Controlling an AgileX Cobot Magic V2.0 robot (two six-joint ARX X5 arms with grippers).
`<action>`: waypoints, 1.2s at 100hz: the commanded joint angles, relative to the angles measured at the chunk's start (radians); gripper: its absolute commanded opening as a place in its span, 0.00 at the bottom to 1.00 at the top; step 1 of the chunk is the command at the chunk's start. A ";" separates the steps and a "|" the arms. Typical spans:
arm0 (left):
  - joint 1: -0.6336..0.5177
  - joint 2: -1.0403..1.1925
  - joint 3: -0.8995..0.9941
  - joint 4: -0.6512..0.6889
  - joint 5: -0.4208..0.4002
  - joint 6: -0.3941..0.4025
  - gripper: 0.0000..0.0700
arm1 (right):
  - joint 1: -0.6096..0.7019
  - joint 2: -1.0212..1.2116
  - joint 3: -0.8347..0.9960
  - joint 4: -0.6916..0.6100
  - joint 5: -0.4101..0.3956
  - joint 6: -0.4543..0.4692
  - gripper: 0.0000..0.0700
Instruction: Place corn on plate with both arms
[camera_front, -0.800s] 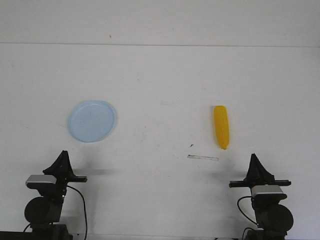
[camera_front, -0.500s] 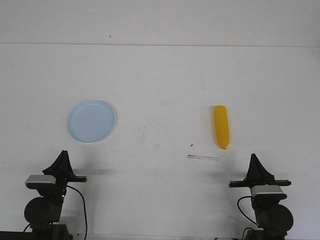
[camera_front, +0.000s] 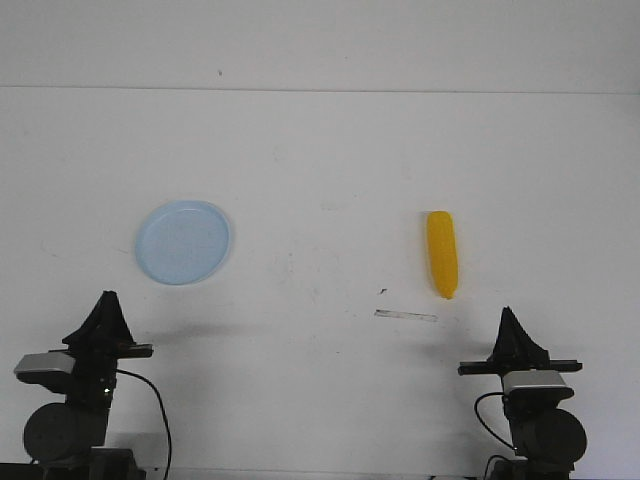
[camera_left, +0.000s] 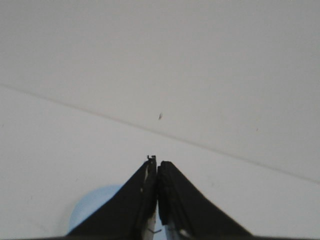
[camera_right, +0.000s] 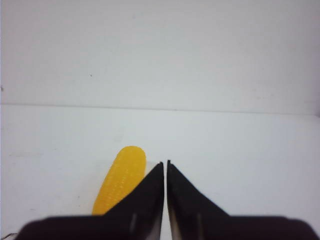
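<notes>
The yellow corn (camera_front: 442, 253) lies on the white table at the right, pointed end toward me. It also shows in the right wrist view (camera_right: 120, 184), just beyond and beside my right gripper (camera_right: 165, 162), which is shut and empty. The pale blue plate (camera_front: 183, 242) sits flat at the left, empty. In the left wrist view a part of the plate (camera_left: 95, 207) shows behind my left gripper (camera_left: 156, 161), which is shut and empty. In the front view my left gripper (camera_front: 103, 297) is near the front left, short of the plate. My right gripper (camera_front: 507, 313) is near the front right, short of the corn.
A thin pale strip (camera_front: 406, 316) and a small dark speck (camera_front: 383, 291) lie on the table just in front of the corn. The table's far edge meets a white wall (camera_front: 320, 45).
My left arm has swung to the left and slightly away from the front edge. The right arm, the corn and the plate have not moved.
</notes>
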 joint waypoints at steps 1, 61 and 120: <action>0.000 0.028 0.058 0.018 -0.003 -0.011 0.00 | 0.001 -0.001 -0.001 0.010 0.000 0.005 0.02; 0.000 0.830 0.524 -0.272 0.026 0.048 0.00 | 0.001 -0.001 -0.001 0.010 0.000 0.005 0.02; 0.291 1.308 0.818 -0.565 0.525 -0.015 0.00 | 0.001 -0.001 -0.001 0.010 0.000 0.005 0.02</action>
